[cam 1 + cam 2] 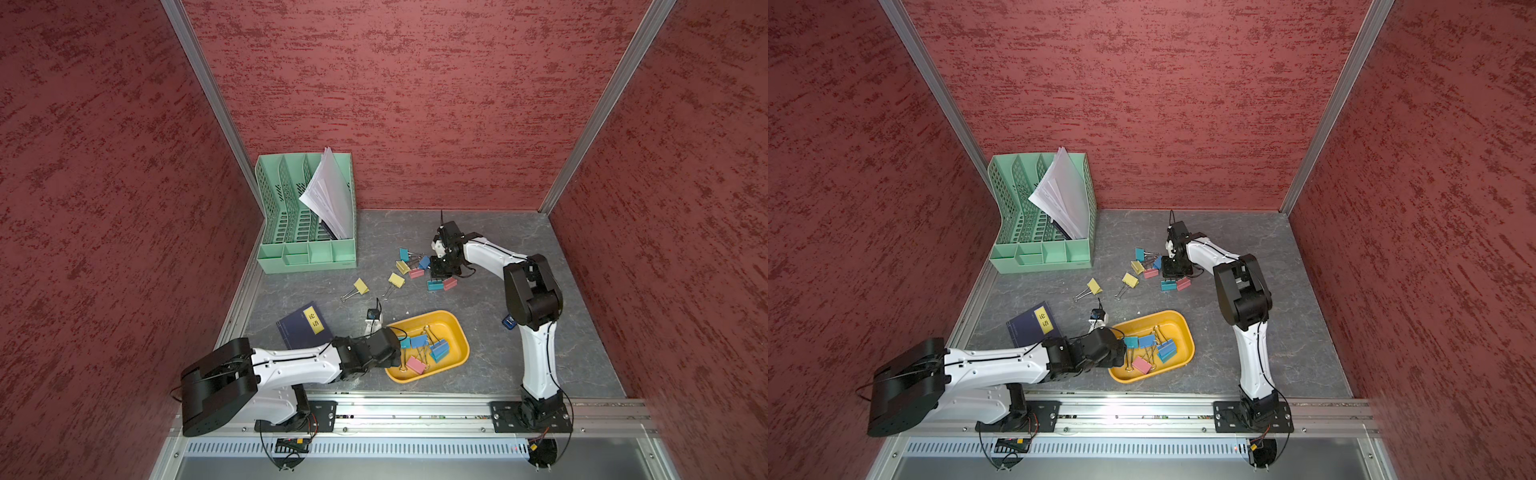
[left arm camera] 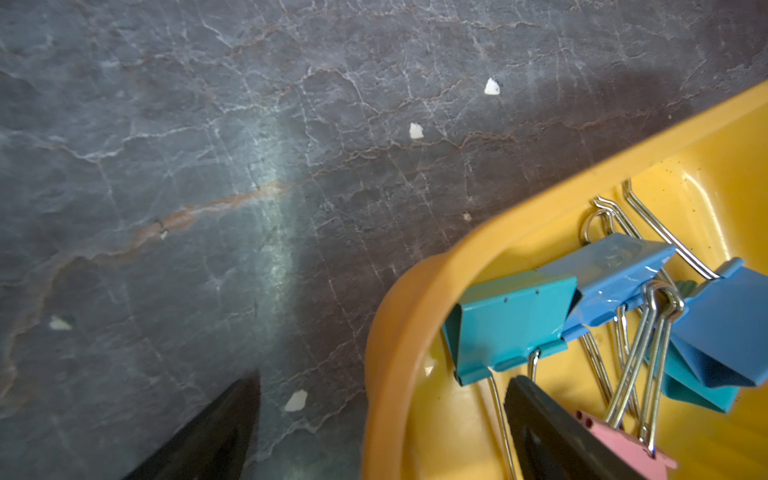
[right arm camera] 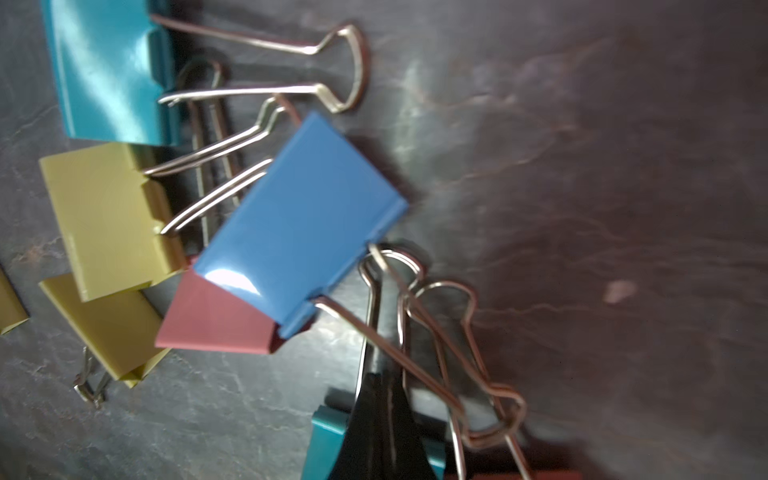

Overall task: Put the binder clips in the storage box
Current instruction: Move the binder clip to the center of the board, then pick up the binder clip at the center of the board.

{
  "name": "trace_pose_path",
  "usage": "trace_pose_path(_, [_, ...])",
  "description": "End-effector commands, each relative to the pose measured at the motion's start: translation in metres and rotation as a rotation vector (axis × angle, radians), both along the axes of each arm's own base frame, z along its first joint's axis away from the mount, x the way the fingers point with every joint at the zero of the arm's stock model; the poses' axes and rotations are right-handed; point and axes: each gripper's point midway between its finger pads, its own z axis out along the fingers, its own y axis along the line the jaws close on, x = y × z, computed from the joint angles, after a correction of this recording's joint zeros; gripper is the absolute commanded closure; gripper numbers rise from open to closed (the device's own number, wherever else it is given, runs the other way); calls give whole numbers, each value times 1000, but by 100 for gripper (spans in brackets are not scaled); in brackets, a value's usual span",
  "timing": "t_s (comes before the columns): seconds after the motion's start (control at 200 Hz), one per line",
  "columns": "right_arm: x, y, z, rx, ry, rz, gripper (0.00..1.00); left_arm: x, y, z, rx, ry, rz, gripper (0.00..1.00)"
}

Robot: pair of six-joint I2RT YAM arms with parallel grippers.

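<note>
1. Left pincer [image 1: 400, 353] was spread wide and holding nothing, hanging at the left end of the yellow storage box [image 1: 457, 328]. In the left wrist view, 1 finger [image 2: 552, 432] was inside the box and the other sat outside it, over the grey table [image 2: 208, 166].
2. Right pincer [image 1: 441, 274] was squeezed fully closed, low in the loose pile toward the back of the table. In the right wrist view its fingers [image 3: 376, 415] sat among the wire handles of a teal clip [image 3: 299, 224]. It was too blurry to tell if any wire was actually pinched.
3. Binder clips [image 1: 419, 340]: 5 of them lay in the box, namely a teal clip [image 2: 511, 324], 2 blue, another teal and a pink clip [image 2: 623, 446], with their handles tangled together.
4. 8 more lay on the table. 6 were bunched around the right pincer, and 2 yellow clips [image 1: 361, 286] lay apart to the left of that bunch.
5. Only readable writing: a dark blue book [image 1: 297, 332] lay flat beside the left arm, and its yellow label [image 1: 313, 320] read 论语.
6. Back left corner had a mint green file organizer [image 1: 305, 249] with white papers [image 1: 328, 195] leaning in its rightmost slot.
</note>
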Motion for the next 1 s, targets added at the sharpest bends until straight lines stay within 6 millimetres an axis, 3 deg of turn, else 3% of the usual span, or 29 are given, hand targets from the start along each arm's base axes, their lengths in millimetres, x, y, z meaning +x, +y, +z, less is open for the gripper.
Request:
trace_pose_path(0.0, [7,-45,3,-66,-7,-102,100,-13,19,-20,76,67,11,3])
trace_pose_path(0.2, [4,-90,13,-73,-32,-219,100,-12,18,-20,74,65,9,3])
trace_pose_path(0.306, [4,-86,23,-4,-65,-209,100,-11,16,-19,70,62,3,3])
trace_pose_path(0.401, [3,-75,41,67,-105,-188,78,-11,16,-19,77,63,0,2])
trace_pose_path(0.486, [2,-73,62,92,-156,-181,52,-10,14,-17,73,60,-4,2])
trace_pose_path(0.616, [-6,-94,78,-6,-187,-213,39,-10,15,-17,73,59,-6,3])
trace_pose_path(0.716, [-19,-117,78,-116,-192,-243,36,-11,16,-17,68,59,-4,3])
trace_pose_path(0.857, [-36,-154,56,-266,-129,-313,34,-11,16,-16,59,54,-5,2])
trace_pose_path(0.997, [-33,-164,38,-230,-99,-356,40,-11,16,-16,58,55,-9,2])
